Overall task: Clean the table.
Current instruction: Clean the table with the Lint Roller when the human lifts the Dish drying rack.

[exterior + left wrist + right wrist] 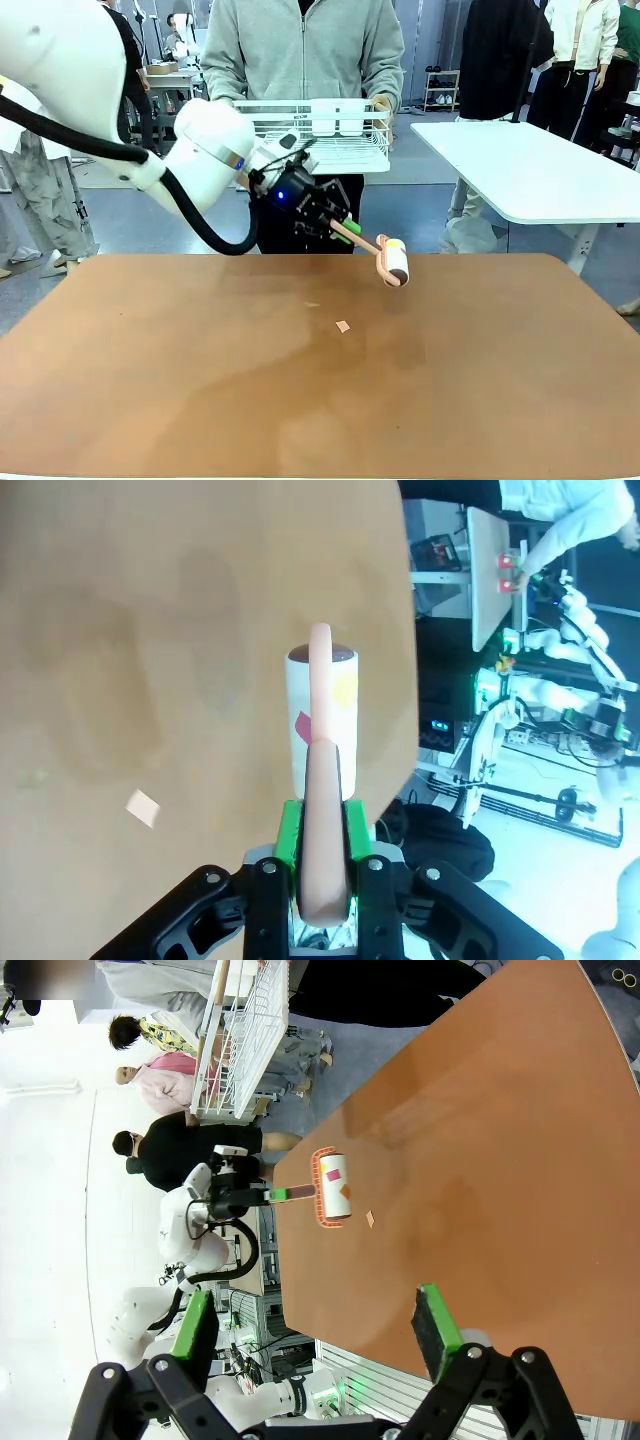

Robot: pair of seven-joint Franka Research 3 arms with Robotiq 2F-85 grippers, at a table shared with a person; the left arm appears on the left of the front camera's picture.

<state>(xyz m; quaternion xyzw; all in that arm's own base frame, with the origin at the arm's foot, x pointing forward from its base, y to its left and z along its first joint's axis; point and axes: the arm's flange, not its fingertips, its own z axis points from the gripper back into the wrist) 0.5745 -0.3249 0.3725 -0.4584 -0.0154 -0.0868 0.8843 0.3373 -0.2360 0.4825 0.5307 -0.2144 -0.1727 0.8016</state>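
Left pincer [338, 230] pinching lint roller [397, 262] handle over table [200, 400] — right pincer [312, 1310] spread — scrap [343, 326] nearby.

left gripper [341, 232] grips lint roller [397, 263] near table [200, 410] far edge | paper scrap [343, 326] mid-table | person [300, 50] holds wire basket [330, 150]

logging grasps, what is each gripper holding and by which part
The left gripper is shut on the lint roller, clamping the end of its pink handle. The right gripper is open and holds nothing.
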